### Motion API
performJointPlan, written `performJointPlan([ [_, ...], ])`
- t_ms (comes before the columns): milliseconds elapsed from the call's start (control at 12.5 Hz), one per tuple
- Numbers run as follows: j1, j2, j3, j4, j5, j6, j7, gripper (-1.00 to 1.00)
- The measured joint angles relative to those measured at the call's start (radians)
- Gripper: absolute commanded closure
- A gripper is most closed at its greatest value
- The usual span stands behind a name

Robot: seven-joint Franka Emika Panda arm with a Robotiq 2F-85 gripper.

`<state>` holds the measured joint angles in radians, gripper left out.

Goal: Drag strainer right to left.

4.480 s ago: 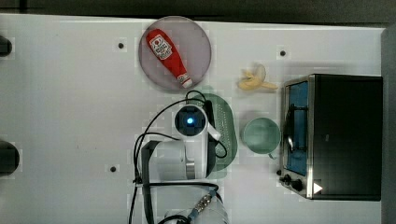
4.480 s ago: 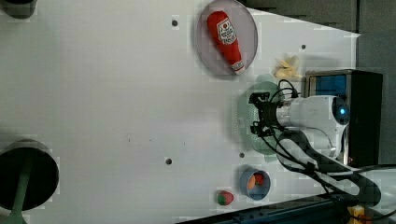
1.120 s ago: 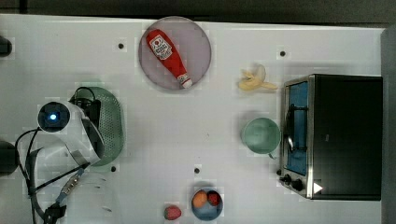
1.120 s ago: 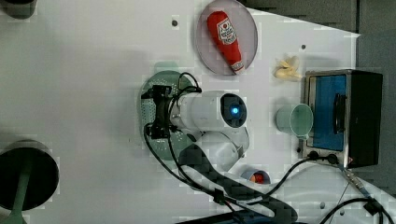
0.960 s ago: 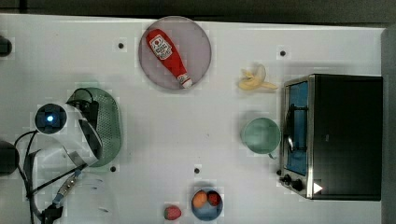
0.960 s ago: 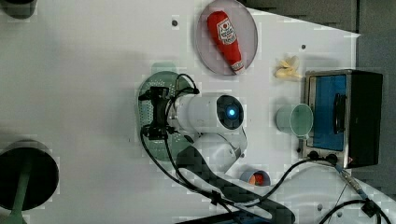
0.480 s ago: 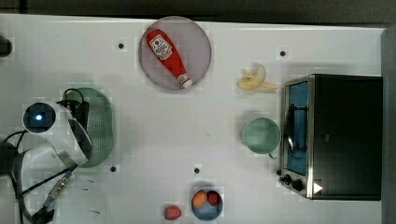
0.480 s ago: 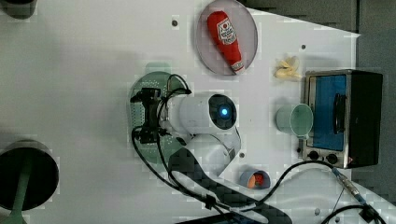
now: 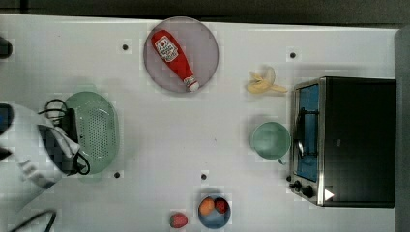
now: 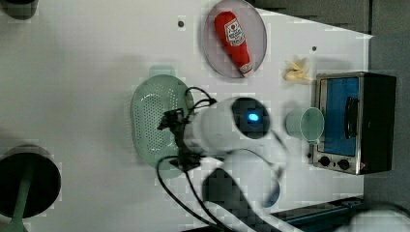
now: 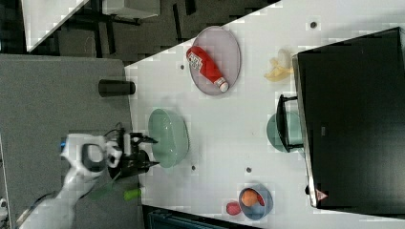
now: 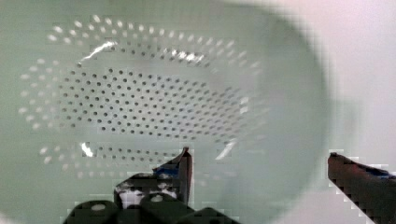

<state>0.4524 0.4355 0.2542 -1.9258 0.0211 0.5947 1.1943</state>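
I have the strainer [image 9: 94,131] sitting near the top view's left end of the white table [image 9: 159,145], well apart from the green cup [image 9: 270,140] and the toaster oven [image 9: 345,140] over on the top view's right; judged from where it lies, the drag looks about done. My gripper [image 12: 259,165] has its two dark fingers spread wide apart with nothing between them. In the wrist view one fingertip [image 12: 184,161] hangs over the perforated bowl and the other [image 12: 355,170] sits outside the rim, so the wall lies between them but I see no contact. In the right view the gripper [image 11: 145,151] stands just beside the strainer's near edge. I judge the strainer to be thin moulded plastic: light, fairly stiff, glossy enough to be slippery on this smooth tabletop, so it should slide easily and could skate or spin if pushed off-centre. It seems in no way fragile, though the thin wall may flex under a hard pinch. If I need to move it again, I would straddle the rim at the middle of a long side, one finger inside and one outside, and pull low and steady; the small tabs at the ends look too slight for a sure hold.
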Motion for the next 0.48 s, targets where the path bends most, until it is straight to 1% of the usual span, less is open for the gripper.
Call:
performJointPlan([
  [80,0.002,-0.079,-0.013,0.003,0.0,-0.081,-0.067,-1.0],
  [240,-0.01,-0.258,-0.059,0.01,-0.009,-0.176,-0.22,-1.0],
  [400,-0.024,-0.432,-0.146,0.039,-0.002,-0.25,-0.406,-1.0],
  [480,-0.036,-0.495,-0.194,0.07,0.0,-0.284,-0.496,-1.0],
])
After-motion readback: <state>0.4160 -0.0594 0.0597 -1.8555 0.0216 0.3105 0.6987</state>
